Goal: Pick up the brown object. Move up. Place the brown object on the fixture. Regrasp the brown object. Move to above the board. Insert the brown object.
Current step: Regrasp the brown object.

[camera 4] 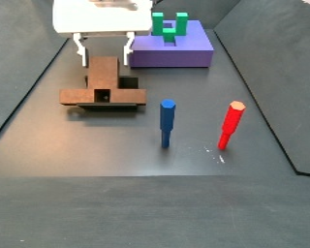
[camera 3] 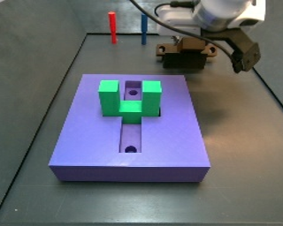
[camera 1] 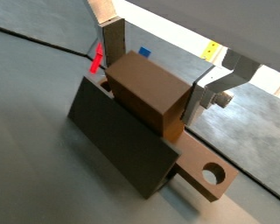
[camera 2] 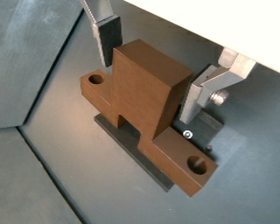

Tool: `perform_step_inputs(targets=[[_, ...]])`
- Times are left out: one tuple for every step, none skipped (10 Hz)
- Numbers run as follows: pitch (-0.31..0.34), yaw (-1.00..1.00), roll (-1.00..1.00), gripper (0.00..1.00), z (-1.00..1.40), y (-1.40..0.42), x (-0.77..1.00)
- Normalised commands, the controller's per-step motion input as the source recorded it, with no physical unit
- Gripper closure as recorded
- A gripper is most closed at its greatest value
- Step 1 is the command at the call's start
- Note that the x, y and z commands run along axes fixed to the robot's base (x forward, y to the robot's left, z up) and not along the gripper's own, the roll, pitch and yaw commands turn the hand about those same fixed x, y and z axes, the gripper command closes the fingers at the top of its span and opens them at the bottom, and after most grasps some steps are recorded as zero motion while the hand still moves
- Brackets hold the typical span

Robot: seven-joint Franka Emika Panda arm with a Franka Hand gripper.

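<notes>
The brown object (camera 1: 166,109) is a mid-brown T-shaped piece. It rests on the fixture (camera 1: 113,140), a dark grey holder, with its stem pointing up and its long bar lying across. A round hole shows at a bar end (camera 1: 213,177). My gripper (camera 1: 150,92) is lowered over the piece, one silver finger on each side of the stem, with the jaws apart and small gaps showing. Both wrist views show this; the piece (camera 2: 149,92) and gripper (camera 2: 149,86) also show there. In the side views the gripper (camera 3: 203,51) (camera 4: 104,56) stands over the piece (camera 4: 104,77), beyond the board (camera 3: 85,132).
The purple board (camera 4: 190,53) carries a green U-shaped block (camera 3: 130,97) and a central slot. A red peg (camera 4: 231,126) and a blue peg (camera 4: 169,123) stand upright on the dark floor near the fixture (camera 4: 123,106).
</notes>
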Motion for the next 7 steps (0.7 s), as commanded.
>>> perform_step_inputs(targets=[[0.054, -0.06, 0.37, 0.00, -0.23, 0.00, 0.07], [0.017, 0.00, 0.37, 0.00, -0.16, 0.00, 0.00], [0.000, 0.00, 0.41, 0.00, -0.17, 0.00, 0.00], [0.020, 0.00, 0.43, 0.00, -0.09, 0.00, 0.00], [0.026, 0.07, 0.47, 0.00, 0.00, -0.02, 0.00], [0.006, 0.06, 0.38, 0.00, 0.00, -0.01, 0.00], [0.000, 0.05, 0.25, 0.00, -0.03, -0.03, 0.00]])
